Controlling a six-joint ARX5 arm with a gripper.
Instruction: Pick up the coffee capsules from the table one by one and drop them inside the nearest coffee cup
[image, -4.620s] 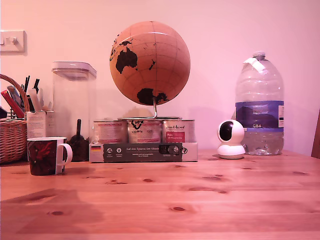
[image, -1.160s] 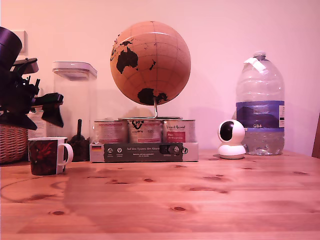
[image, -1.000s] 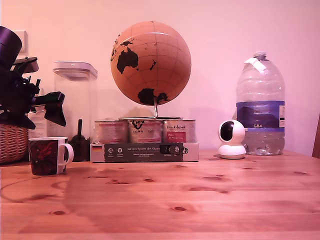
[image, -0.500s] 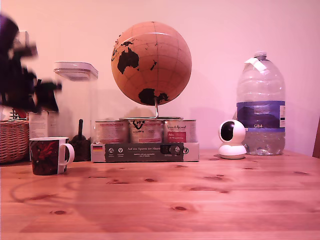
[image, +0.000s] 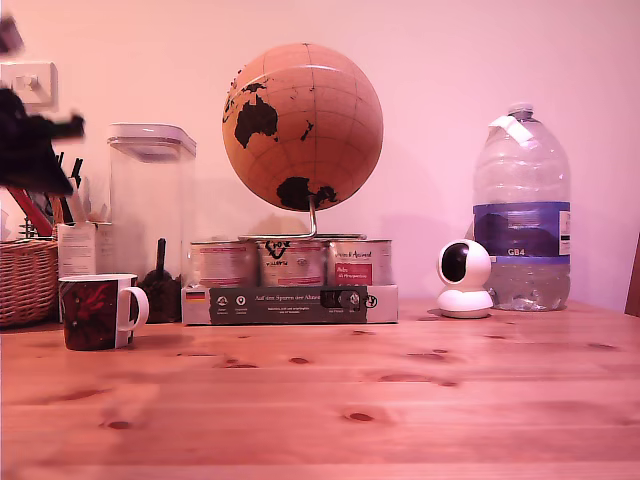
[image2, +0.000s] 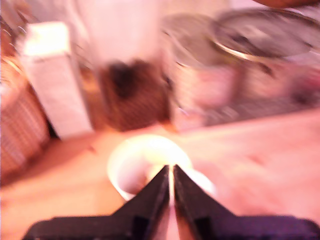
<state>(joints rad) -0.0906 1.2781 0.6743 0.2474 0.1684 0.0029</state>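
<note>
The dark red-and-black coffee cup with a white handle stands on the pine table at the exterior view's left. My gripper is a blurred dark shape high above the cup and slightly further left. In the blurred wrist view the cup's white inside lies just beyond the gripper, whose two black fingers are pressed nearly together with nothing visible between them. No coffee capsule shows on the table in either view. What lies inside the cup cannot be made out.
Behind the cup stand a white carton, a wicker basket, a clear lidded container and a small dark object. Silver tins under a globe fill the middle; a white camera and water bottle stand right.
The arm came in from the left and hovered above the cup; over the last second it has risen and drawn back toward the left edge. The cup has not moved.
</note>
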